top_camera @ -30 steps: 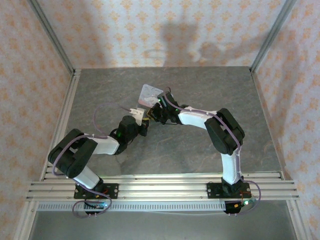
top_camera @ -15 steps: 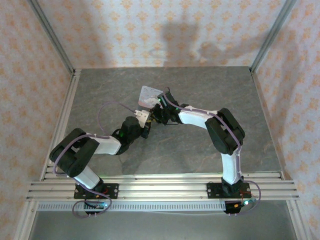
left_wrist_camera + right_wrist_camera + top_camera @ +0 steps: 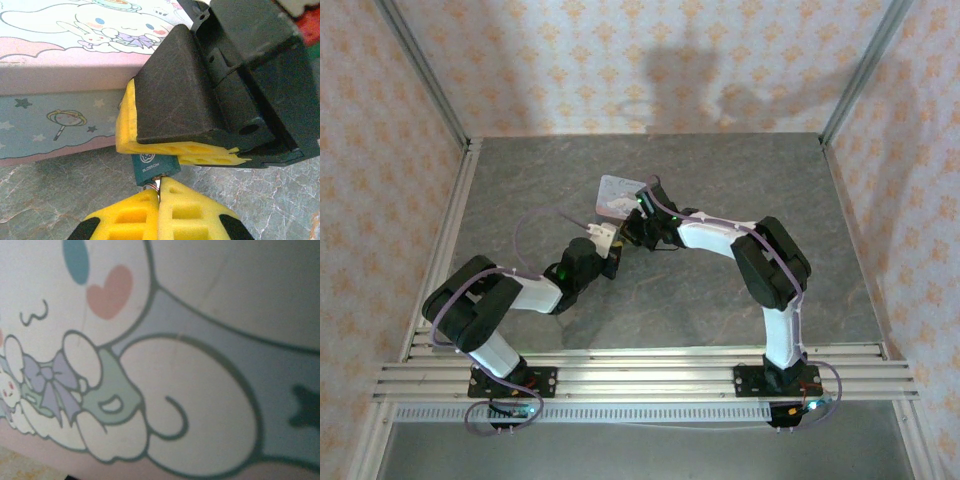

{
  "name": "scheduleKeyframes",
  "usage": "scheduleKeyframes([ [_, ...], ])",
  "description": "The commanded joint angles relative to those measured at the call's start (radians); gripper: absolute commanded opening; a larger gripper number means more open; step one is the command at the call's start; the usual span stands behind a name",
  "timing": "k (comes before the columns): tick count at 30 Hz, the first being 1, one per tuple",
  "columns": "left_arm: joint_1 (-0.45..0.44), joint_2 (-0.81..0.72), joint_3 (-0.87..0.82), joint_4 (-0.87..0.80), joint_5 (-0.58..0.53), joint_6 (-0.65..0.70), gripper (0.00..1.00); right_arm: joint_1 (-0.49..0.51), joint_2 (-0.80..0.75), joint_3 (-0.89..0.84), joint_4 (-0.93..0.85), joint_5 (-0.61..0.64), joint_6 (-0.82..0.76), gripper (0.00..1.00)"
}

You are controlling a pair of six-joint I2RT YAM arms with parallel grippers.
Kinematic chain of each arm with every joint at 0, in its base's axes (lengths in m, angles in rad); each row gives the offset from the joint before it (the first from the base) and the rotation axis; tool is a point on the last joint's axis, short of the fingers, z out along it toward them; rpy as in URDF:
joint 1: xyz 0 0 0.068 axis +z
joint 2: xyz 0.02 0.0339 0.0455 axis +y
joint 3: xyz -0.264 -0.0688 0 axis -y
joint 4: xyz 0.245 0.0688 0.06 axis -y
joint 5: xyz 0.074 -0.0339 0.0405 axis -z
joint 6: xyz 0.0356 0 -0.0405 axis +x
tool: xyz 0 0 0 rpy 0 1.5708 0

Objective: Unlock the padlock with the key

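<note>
Matt teal padlock (image 3: 153, 169), glossy printed tin (image 3: 60, 70), marbled stone-look tabletop (image 3: 40, 200).

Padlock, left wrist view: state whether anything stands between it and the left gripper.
Nothing does. The small teal-blue padlock, clamped in the yellow-padded right gripper, sits directly above the shut left gripper; only a thin silvery sliver, apparently the key, bridges them. The pastel cartoon tin lies behind.
</note>
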Motion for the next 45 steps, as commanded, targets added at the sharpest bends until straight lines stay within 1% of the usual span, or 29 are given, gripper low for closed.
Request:
scheduleKeyframes([
  [1,-0.026,0.021,-0.036,-0.06,0.027,-0.006,0.0,0.016,-0.021,-0.013,-0.079,-0.13,0.072,0.0],
  [4,-0.025,-0.005,-0.041,-0.081,0.01,0.023,0.0,0.012,-0.03,-0.009,-0.114,-0.121,0.047,0.0],
  [7,-0.042,-0.052,-0.035,-0.139,-0.036,0.09,0.0,0.004,-0.036,-0.001,-0.148,-0.12,0.027,0.0],
  [9,-0.057,-0.087,-0.016,-0.202,-0.062,0.15,0.0,-0.003,-0.037,0.01,-0.183,-0.118,0.01,0.05],
  [10,-0.064,-0.099,-0.009,-0.22,-0.069,0.169,0.0,-0.005,-0.035,0.015,-0.193,-0.12,0.002,0.06],
  [13,-0.083,-0.115,0.015,-0.268,-0.081,0.202,0.0,-0.009,-0.023,0.032,-0.2,-0.152,-0.005,0.11],
  [15,-0.091,-0.105,0.016,-0.267,-0.087,0.203,0.0,-0.009,-0.011,0.037,-0.194,-0.174,0.002,0.16],
  [18,-0.096,-0.083,0.007,-0.244,-0.095,0.18,0.0,-0.009,-0.014,0.024,-0.181,-0.176,0.012,0.23],
  [20,-0.096,-0.072,-0.006,-0.224,-0.107,0.158,0.0,-0.009,-0.021,0.015,-0.175,-0.168,0.016,0.27],
  [24,-0.096,-0.057,-0.034,-0.186,-0.123,0.115,0.0,-0.009,-0.039,0.0,-0.166,-0.151,0.027,0.38],
  [28,-0.095,-0.052,-0.076,-0.13,-0.129,0.062,0.0,-0.009,-0.069,-0.028,-0.156,-0.106,0.033,0.46],
  [37,-0.091,-0.063,-0.116,-0.075,-0.142,-0.012,0.0,-0.003,-0.117,-0.079,-0.154,-0.046,0.0,0.47],
  [42,-0.081,-0.075,-0.127,-0.065,-0.136,-0.045,0.0,0.023,-0.16,-0.117,-0.155,0.06,-0.044,0.47],
  [45,-0.076,-0.081,-0.13,-0.067,-0.129,-0.057,0.0,0.051,-0.16,-0.1,-0.191,0.119,-0.071,0.47],
])
